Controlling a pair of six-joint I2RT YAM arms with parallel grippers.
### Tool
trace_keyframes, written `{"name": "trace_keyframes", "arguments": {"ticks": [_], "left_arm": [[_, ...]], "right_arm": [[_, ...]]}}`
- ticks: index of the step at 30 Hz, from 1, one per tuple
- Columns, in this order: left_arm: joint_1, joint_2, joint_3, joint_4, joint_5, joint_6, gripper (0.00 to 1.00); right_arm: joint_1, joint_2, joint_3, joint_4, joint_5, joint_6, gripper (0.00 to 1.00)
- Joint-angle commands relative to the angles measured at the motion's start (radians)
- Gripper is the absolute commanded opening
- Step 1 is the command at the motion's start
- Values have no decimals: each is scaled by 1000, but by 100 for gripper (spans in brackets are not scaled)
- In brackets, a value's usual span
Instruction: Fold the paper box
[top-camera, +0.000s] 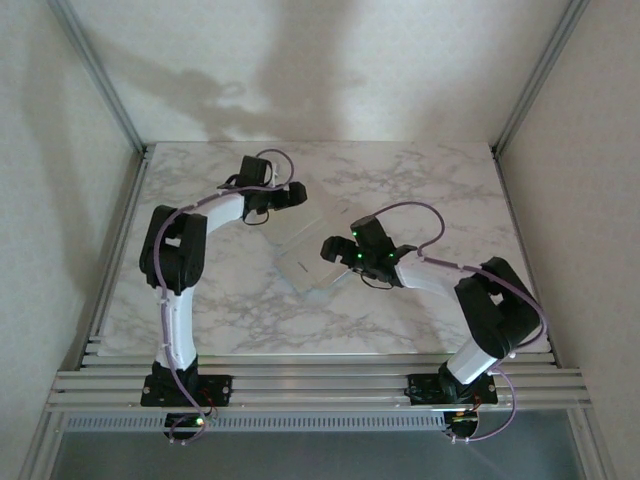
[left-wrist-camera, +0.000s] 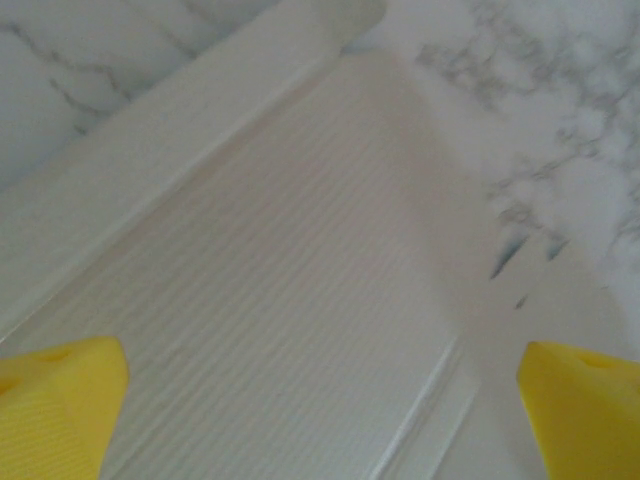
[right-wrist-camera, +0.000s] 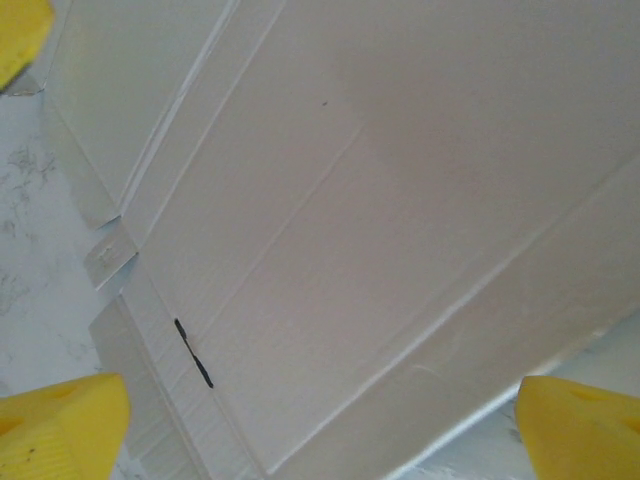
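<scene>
While the box (top-camera: 300, 250) lies flat between them, both claws gape apart: left claw (top-camera: 292, 196) over its far corner, right claw (top-camera: 333, 250) over its right edge.

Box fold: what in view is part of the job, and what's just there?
Job:
paper box, creased sheet, white face up
left gripper, open over it
right gripper, open over it

Just there:
marble table
metal frame rails
</scene>
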Motion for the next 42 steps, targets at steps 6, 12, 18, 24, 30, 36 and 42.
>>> {"name": "trace_keyframes", "arguments": {"ticks": [6, 12, 18, 24, 30, 36, 42], "left_arm": [[-10, 36, 53, -157, 4, 47, 99], [-10, 6, -18, -164, 15, 1, 99], [-22, -131, -240, -46, 79, -112, 99], [-89, -308, -495, 184, 103, -249, 99], [-204, -419, -688, 452, 128, -481, 100], [-202, -626, -763, 469, 24, -485, 99], [-164, -634, -646, 303, 32, -317, 99]], "right_arm": [[9, 110, 95, -9, -7, 30, 99], [2, 161, 156, -100, 50, 23, 99], [-46, 210, 214, -184, 57, 19, 99], [-93, 255, 307, -219, 59, -45, 99], [-137, 344, 512, -277, 40, -167, 99], [-139, 200, 441, -254, 46, -245, 99], [-129, -23, 212, -219, 19, -236, 99]]}}
